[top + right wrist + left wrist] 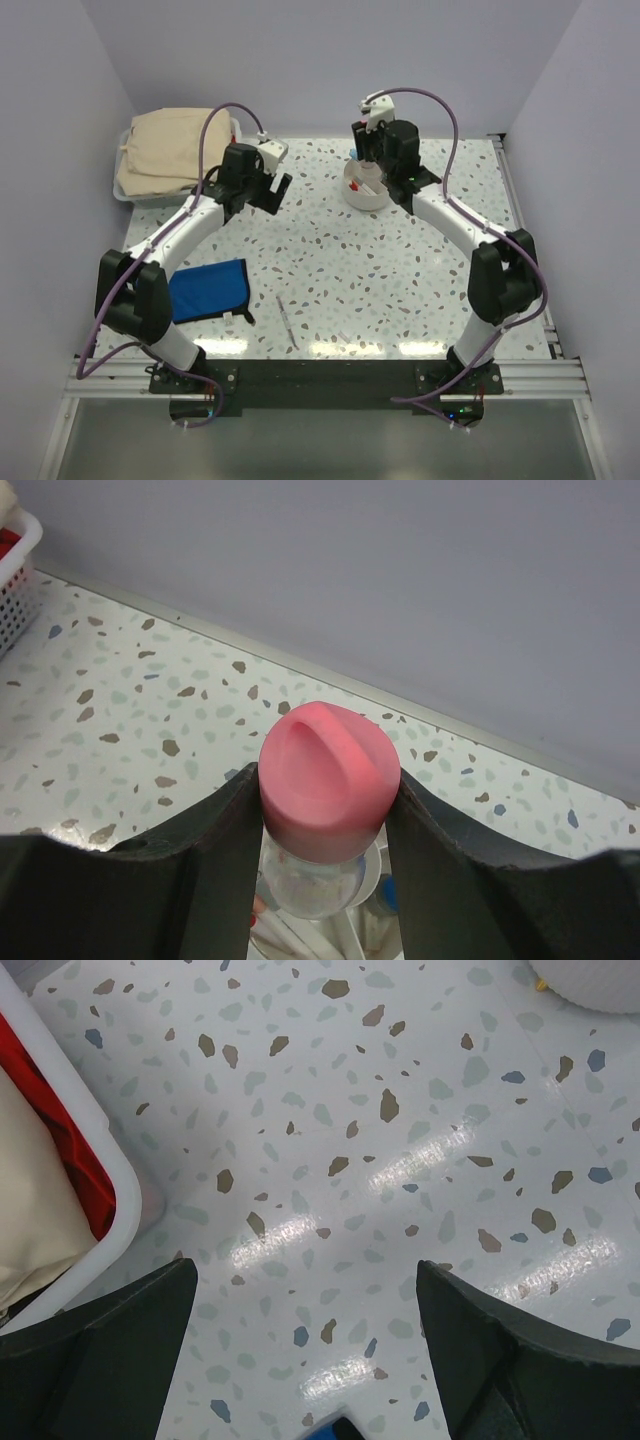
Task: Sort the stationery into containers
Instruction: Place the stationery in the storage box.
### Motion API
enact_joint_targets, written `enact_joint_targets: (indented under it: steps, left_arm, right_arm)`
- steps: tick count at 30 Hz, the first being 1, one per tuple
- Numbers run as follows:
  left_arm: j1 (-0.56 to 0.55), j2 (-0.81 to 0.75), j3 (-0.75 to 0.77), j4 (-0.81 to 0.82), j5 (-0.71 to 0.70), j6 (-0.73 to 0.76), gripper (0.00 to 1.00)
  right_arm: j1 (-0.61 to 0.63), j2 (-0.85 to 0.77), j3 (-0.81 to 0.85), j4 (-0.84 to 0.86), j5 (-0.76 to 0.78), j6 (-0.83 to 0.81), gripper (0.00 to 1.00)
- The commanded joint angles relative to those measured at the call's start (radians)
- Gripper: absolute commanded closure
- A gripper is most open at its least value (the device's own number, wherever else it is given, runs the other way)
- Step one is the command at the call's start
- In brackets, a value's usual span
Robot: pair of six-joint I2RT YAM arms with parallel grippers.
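The speckled counter (400, 280) is carrying everything, with two arms reaching over it from the near edge. At its far left corner one shallow white bin (121, 188) is lying with one folded beige cloth (170, 150) covering its top. The left wrist view is catching a bin corner (100, 1150) with a red strip (75, 1160) showing inside against the cloth.

One flat blue pouch (208, 290) is lying beside the left arm's (190, 225) base, its long axis running left to right.

One round white cup (350, 192) is sitting at the far middle of the counter, directly under the right arm's (450, 215) wrist. Red and blue bits are showing inside it, too small to count.

The left jaws are standing wide open just right of the bin, holding and touching nothing, with bare counter showing between them.

The right jaws are closing firmly on one pink-capped tube (330, 765), a finger pressing each side of the cap. The tube's long axis is running across the fingers, its pink cap pointing back toward the wrist camera and its clear body pointing down at the cup.

One slim pen (287, 321) is lying loose on the near middle of the counter, right of the pouch and apart from it. Its long axis is running near to far, the far end leaning slightly left. Which end is the tip cannot be told.
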Motion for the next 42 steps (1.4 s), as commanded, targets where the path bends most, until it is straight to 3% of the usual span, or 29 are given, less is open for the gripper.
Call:
enact_joint_targets:
  steps: [1,17,41,42]
  left_arm:
    - [0.003,0.004,0.041,0.031,0.006,-0.011,0.04]
    - [0.004,0.035,0.055,0.035,0.002,-0.012,0.04]
    - [0.004,0.066,0.073,0.035,0.008,-0.023,0.04]
    - [0.004,0.063,0.069,0.037,0.008,-0.023,0.04]
  right_arm:
    - [0.001,0.019,0.026,0.133,0.041,-0.015,1.0]
    - [-0.01,0.148,0.08,0.13,0.108,0.022,1.0]
    - [-0.021,0.147,-0.003,0.095,0.182,0.05,1.0]
    - [-0.021,0.144,-0.006,0.096,0.185,0.048,0.9]
